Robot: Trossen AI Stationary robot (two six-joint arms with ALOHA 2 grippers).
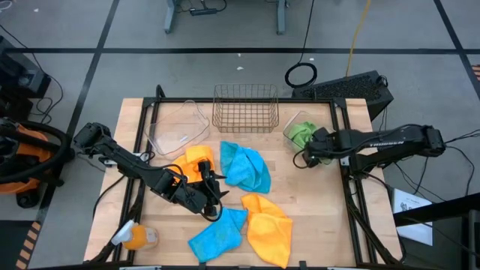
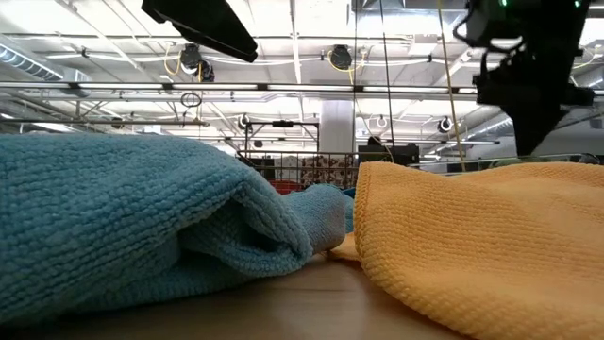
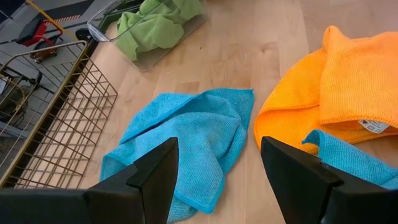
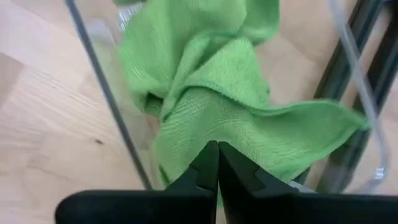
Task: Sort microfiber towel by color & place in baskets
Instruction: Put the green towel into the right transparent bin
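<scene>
Crumpled green towel (image 4: 211, 99) beneath right claw (image 4: 217, 163).

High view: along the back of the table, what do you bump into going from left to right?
Clear plastic bin tipped over, then the copper wire basket, then the clear bin with the green towel, where the right tool sits.

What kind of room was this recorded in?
Probably an industrial lab or workshop: open ceiling trusses with strip lighting, a grey floor marked with dark tape lines, and a wooden workbench inside a metal frame.
</scene>
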